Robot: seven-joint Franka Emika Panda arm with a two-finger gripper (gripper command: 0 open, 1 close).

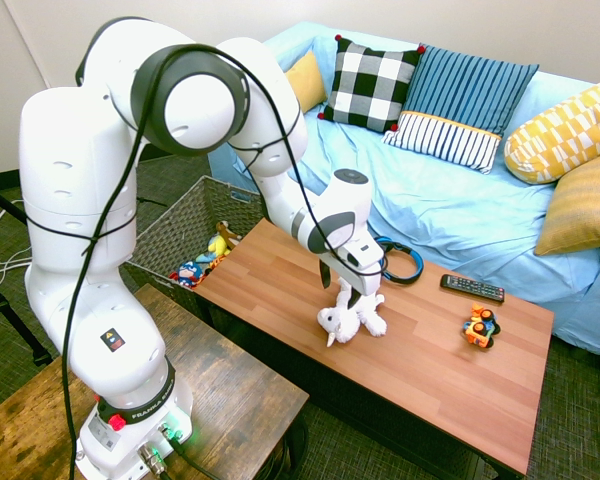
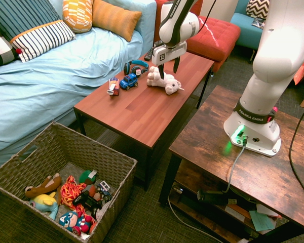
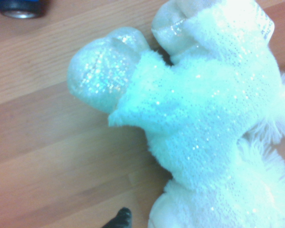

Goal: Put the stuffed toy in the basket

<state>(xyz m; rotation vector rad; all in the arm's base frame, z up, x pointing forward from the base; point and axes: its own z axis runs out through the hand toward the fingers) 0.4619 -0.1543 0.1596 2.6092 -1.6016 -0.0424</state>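
Observation:
The stuffed toy (image 1: pixel 352 318) (image 2: pixel 162 79), white and fluffy, lies on the wooden coffee table (image 1: pixel 280 290) (image 2: pixel 137 109). My gripper (image 1: pixel 341 286) (image 2: pixel 168 67) hangs directly over it, open, with its dark fingers (image 2: pixel 176 63) down on either side of the toy's upper part. The wrist view is filled with the toy's sparkly fur and two rounded feet (image 3: pixel 204 118). The woven wicker basket (image 1: pixel 180 228) (image 2: pixel 114 200) stands on the floor beyond the table's end, with several toys inside.
On the table lie blue headphones (image 1: pixel 400 262) (image 2: pixel 136 66), a black remote (image 1: pixel 472 288), an orange toy car (image 1: pixel 481 327) (image 2: pixel 112 86) and a blue one (image 2: pixel 128 81). A blue sofa (image 1: pixel 450 200) with pillows runs along the table. The arm stands on a dark side table (image 2: pixel 233 147).

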